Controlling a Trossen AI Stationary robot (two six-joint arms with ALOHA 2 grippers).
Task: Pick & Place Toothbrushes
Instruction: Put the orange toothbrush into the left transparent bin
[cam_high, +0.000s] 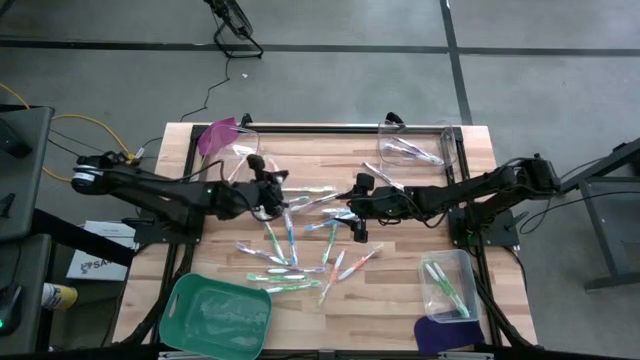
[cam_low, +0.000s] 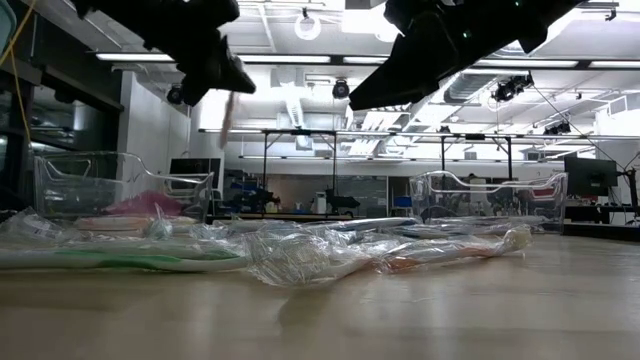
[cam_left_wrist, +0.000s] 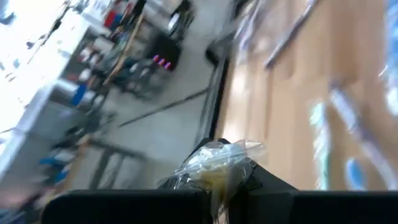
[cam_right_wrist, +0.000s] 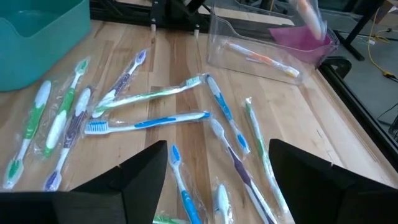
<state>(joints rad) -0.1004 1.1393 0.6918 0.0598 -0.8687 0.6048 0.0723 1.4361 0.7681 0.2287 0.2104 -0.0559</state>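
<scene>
Several wrapped toothbrushes (cam_high: 300, 250) with green, blue, purple and orange handles lie flat and scattered on the middle of the wooden table (cam_right_wrist: 149, 121). My left gripper (cam_high: 264, 190) hovers over the pile's far left part, shut on one wrapped pinkish toothbrush (cam_low: 228, 112). My right gripper (cam_high: 357, 222) is open and hangs above the pile's right side. In the right wrist view its fingers (cam_right_wrist: 140, 177) spread over the blue and purple brushes without touching them. My left gripper pinches a toothbrush in its clear wrapper (cam_left_wrist: 217, 163) between the two fingers. The brush hangs below the fingers (cam_low: 225, 75), lifted clear of the table. Which part of the brush is in the hold, the wrapper and the fingers hide.
A clear bin with a pink lid (cam_high: 222, 137) holding an orange brush (cam_right_wrist: 267, 61) stands at the far left. Another clear bin (cam_high: 420, 148) with brushes is at the far right. A clear bin with green brushes (cam_high: 448, 285) and a purple lid (cam_high: 445, 335) are near right, a teal tub (cam_high: 215, 315) near left.
</scene>
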